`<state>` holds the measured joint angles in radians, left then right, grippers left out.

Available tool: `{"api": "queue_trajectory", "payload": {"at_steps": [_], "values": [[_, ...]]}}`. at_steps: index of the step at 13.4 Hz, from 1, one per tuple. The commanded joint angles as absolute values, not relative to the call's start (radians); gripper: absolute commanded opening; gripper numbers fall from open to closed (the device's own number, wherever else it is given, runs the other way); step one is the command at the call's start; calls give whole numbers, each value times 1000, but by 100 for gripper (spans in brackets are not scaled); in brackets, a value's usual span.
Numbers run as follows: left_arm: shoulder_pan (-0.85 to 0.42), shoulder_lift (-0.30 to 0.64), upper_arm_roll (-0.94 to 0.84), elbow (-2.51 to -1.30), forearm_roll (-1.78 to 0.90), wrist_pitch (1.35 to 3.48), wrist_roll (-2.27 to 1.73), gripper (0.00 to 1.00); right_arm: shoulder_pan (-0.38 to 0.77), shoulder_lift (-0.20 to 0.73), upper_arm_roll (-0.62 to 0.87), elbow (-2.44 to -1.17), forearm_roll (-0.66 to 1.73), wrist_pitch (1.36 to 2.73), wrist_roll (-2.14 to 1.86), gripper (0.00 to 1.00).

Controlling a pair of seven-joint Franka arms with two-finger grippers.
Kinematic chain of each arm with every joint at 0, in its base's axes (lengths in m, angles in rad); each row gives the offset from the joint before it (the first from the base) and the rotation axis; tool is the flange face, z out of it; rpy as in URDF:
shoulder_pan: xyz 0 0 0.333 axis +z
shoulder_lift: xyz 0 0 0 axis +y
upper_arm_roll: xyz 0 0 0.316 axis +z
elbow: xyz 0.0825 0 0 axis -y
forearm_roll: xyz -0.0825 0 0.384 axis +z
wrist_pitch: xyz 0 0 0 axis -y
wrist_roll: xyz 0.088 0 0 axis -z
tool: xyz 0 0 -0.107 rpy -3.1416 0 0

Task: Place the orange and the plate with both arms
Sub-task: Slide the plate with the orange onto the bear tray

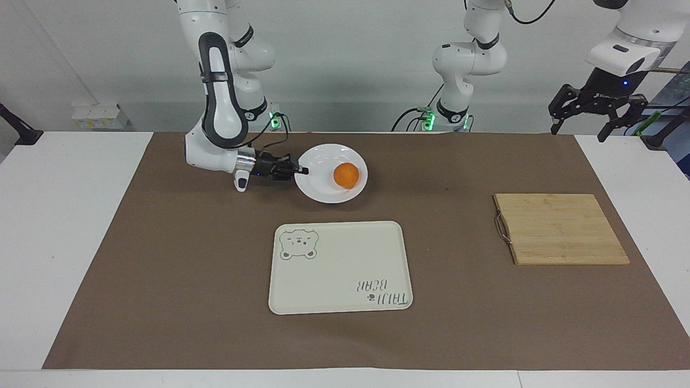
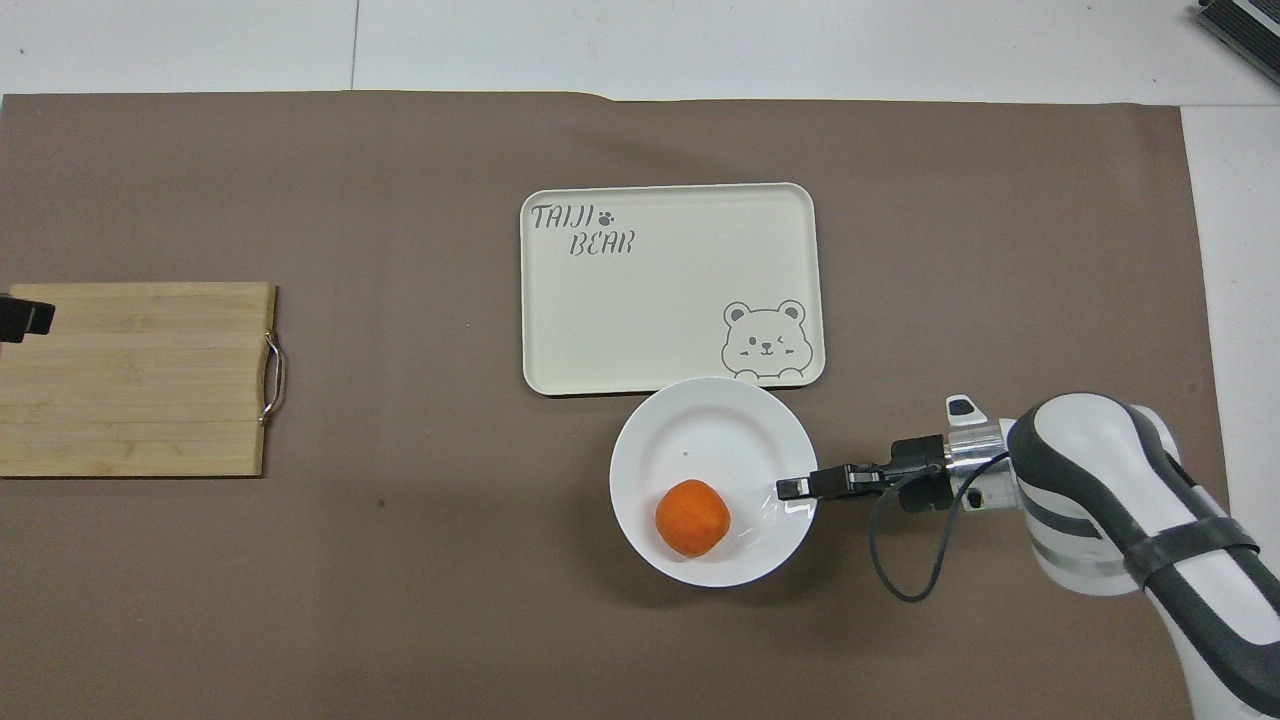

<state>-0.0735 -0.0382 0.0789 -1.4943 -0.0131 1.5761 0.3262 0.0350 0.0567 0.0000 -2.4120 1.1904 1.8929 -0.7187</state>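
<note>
- Two black fingers of the right gripper [image 1: 303,171] pinch the glossy round plate [image 1: 323,186] by its rim, lifted near the tray [image 1: 339,268].
- Dimpled orange [image 1: 346,175] sits in it.
- Left gripper [image 1: 583,129] waits, spread wide.

My right tool [image 2: 792,488] pinches the plate [image 2: 700,430] rim at three o'clock; the orange [image 2: 692,517] sits at seven

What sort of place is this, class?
Probably a robotics lab: two white arms at a paper-covered table, the right gripper shut on the plate bearing the orange, beside a tray.
</note>
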Motion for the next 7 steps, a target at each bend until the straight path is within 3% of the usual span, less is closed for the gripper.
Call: {"api": "queue_trajectory", "payload": {"at_steps": [1, 7], "values": [[-64, -43, 71, -1488, -2, 1559, 336, 100, 14, 124, 5, -2314, 1233, 1882, -730, 0], [-64, -43, 71, -1488, -2, 1559, 336, 100, 38, 241, 8, -2113, 1249, 1971, -545, 0]]}}
